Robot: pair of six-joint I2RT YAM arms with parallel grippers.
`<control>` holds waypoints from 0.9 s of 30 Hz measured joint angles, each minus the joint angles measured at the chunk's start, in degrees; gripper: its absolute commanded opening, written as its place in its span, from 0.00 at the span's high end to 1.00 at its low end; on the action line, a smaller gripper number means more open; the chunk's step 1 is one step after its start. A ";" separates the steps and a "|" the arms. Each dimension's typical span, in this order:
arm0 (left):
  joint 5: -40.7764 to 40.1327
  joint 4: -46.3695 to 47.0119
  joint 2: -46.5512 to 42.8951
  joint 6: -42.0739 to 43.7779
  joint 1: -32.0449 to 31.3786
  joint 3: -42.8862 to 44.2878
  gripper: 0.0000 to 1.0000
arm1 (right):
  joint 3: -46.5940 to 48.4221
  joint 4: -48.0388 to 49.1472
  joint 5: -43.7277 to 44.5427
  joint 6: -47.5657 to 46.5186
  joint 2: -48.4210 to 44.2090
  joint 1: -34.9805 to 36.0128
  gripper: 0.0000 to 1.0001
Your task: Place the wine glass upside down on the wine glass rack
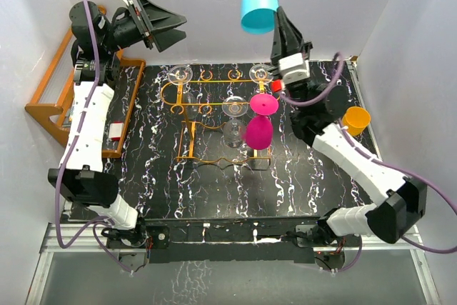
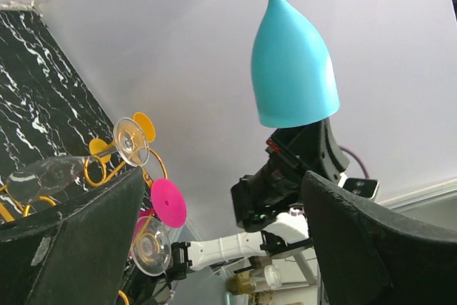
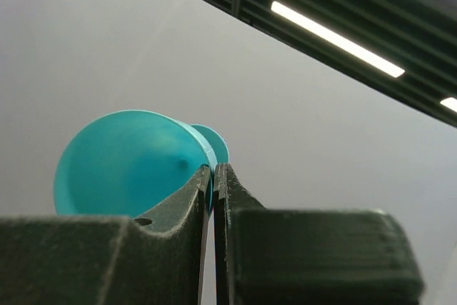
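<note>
Turquoise wine glass [image 1: 258, 6] hangs upside down, high above the wine glass rack [image 1: 194, 141], its rim pinched in the closed right jaws. Left jaws gape wide, empty, raised far left. Clear glasses [image 1: 180, 73] and a pink glass [image 1: 258, 130] occupy the rack on the tabletop [image 1: 143, 176].

I find no text, brand, number or sign that I can read in any of my three views. In the top view, a small red patch [image 1: 275, 86] sits on the wrist of the right arm [image 1: 343, 149], and a small red-and-white piece [image 1: 114, 131] lies near the left edge of the tabletop [image 1: 300, 183]. Both are too small for me to tell whether they carry print.
</note>
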 measured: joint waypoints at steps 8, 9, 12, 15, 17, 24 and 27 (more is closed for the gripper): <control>0.79 5.38 0.20 -5.11 -1.60 -3.26 0.12 | -6.88 7.28 -0.24 -21.00 2.43 7.15 0.92; 0.87 5.88 0.20 -5.60 -2.08 -3.41 0.12 | -8.00 7.96 -0.50 -23.32 2.32 8.17 0.92; 1.03 7.10 0.48 -6.49 -3.65 -3.39 0.12 | -12.04 8.61 -1.77 -29.83 1.42 11.28 0.92; 1.11 7.87 1.60 -6.91 -5.09 -2.19 0.13 | -16.70 9.86 -3.26 -35.06 0.52 14.56 0.92; 1.14 8.31 2.58 -6.93 -5.97 -1.33 0.14 | -19.08 11.08 -3.89 -37.94 0.44 16.48 0.92; 1.27 7.85 3.41 -6.47 -8.04 -1.49 0.22 | -21.03 13.75 -3.32 -46.47 1.22 21.35 0.92; 1.29 7.82 3.41 -6.12 -8.44 -1.49 0.27 | -20.68 14.82 -2.97 -47.84 2.01 22.05 0.92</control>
